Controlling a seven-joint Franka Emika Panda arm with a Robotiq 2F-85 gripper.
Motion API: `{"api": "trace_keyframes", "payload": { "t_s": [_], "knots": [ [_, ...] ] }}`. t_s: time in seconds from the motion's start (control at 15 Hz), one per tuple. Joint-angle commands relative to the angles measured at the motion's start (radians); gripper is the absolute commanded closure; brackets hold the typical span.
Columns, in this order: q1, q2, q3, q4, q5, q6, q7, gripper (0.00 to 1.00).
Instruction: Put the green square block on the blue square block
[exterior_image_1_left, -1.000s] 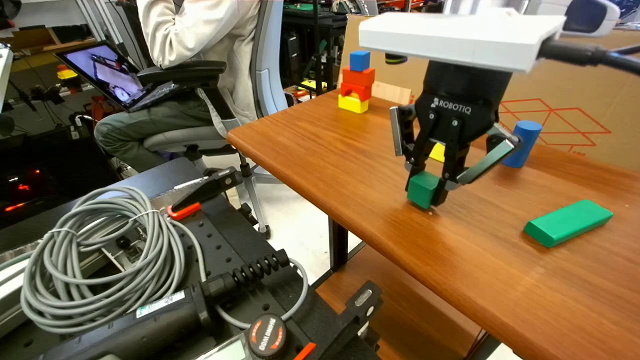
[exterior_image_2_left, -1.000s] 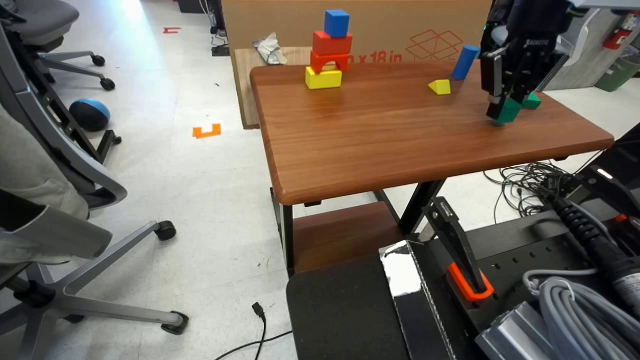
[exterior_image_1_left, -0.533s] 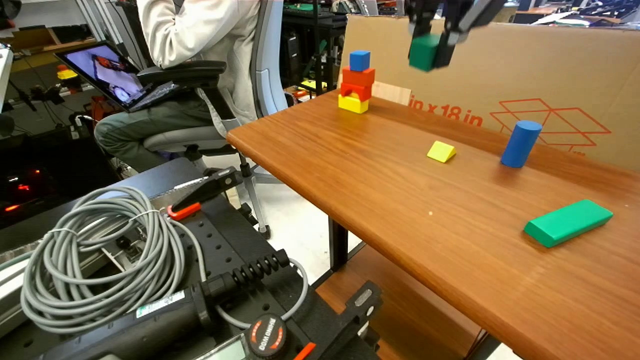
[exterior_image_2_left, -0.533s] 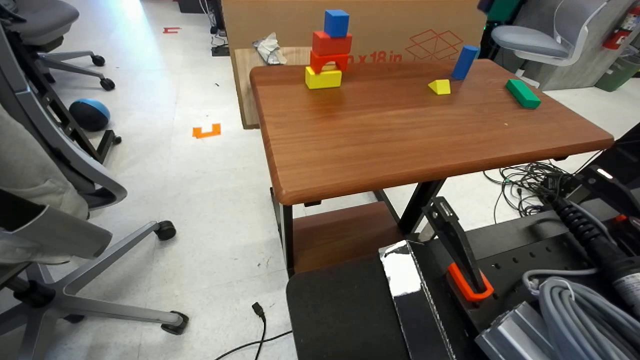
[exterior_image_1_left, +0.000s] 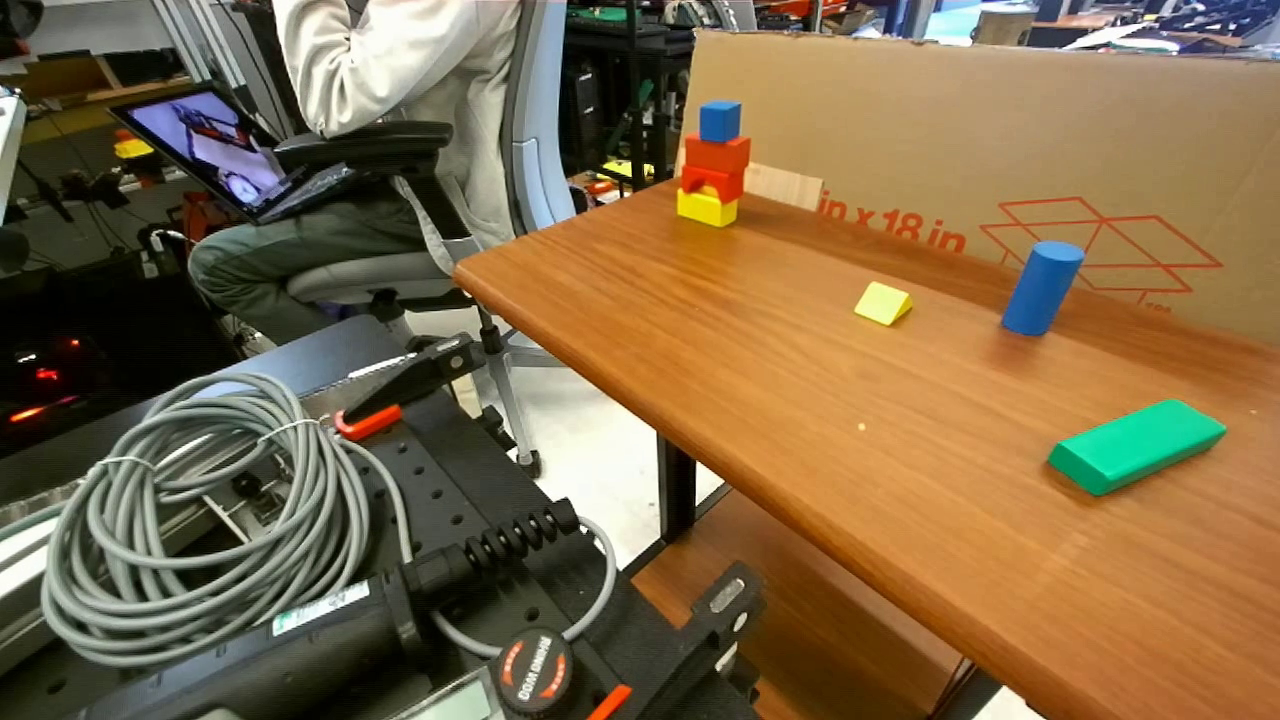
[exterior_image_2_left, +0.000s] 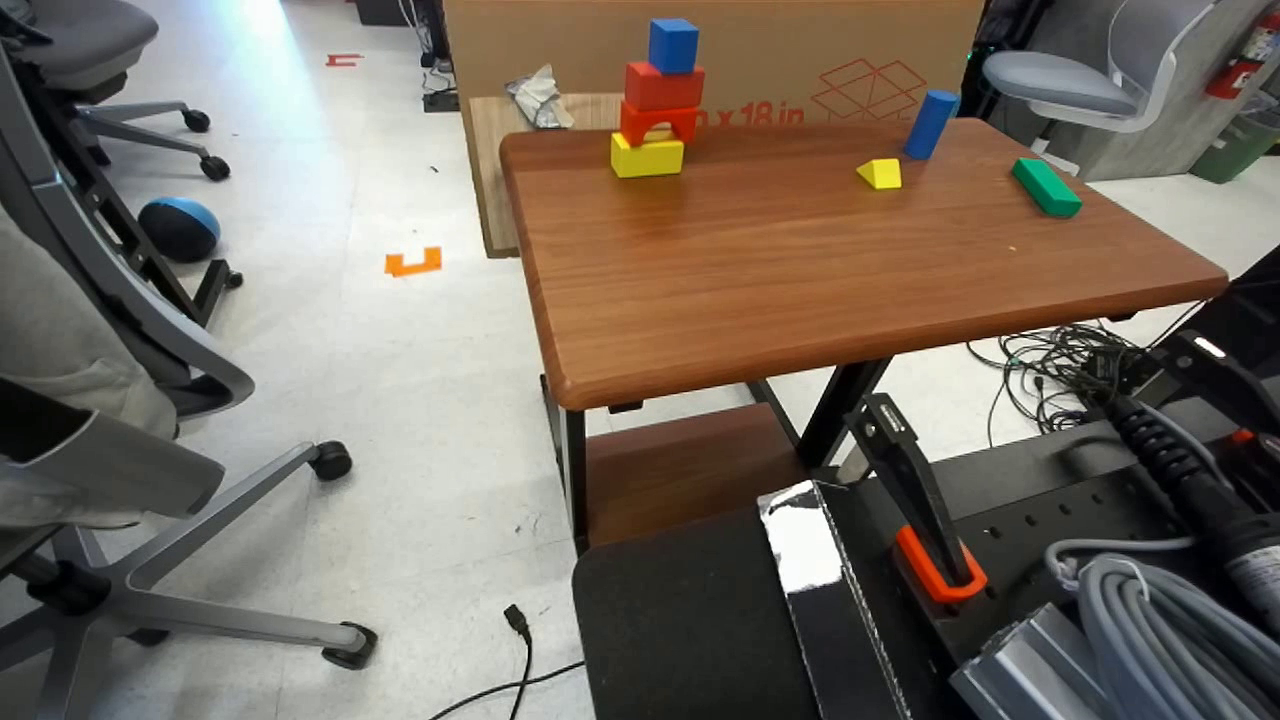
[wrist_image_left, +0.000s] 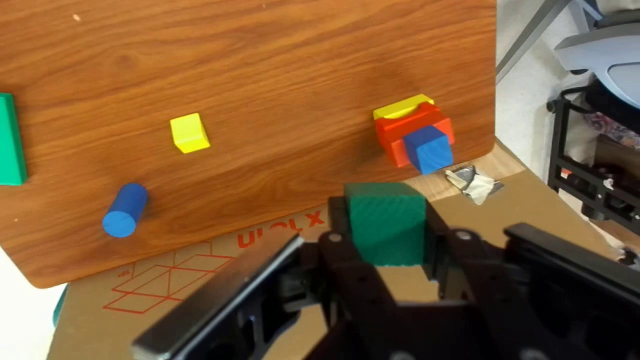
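Wooden table (exterior_image_2_left: 790, 270); tower (exterior_image_2_left: 662, 95) beneath the blue square block (exterior_image_2_left: 673, 46)
Gripper (wrist_image_left: 386, 215) clamps the green square block (wrist_image_left: 386, 225) side-on, probably leaving its underside free for stacking.

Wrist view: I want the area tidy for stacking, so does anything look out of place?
A crumpled silver-and-white scrap, where the pale board meets the cardboard, beyond the tabletop. Its ragged shape looks odd; it may be tape.
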Motion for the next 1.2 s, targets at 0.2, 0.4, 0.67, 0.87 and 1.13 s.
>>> {"api": "trace_keyframes", "payload": {
  "t_s": [0.2, 0.4, 0.67, 0.87, 1.13],
  "knots": [
    [0.058, 0.156, 0.014, 0.153, -0.024, 0.007, 0.111, 0.92],
    [0.067, 0.228, 0.01, 0.242, -0.036, -0.064, 0.088, 0.92],
    [0.088, 0.307, 0.001, 0.34, -0.125, -0.16, 0.055, 0.92],
    [0.114, 0.356, 0.001, 0.393, -0.213, -0.209, 0.029, 0.92],
    [0.135, 0.41, 0.014, 0.45, -0.234, -0.231, -0.007, 0.92]
  ]
}}
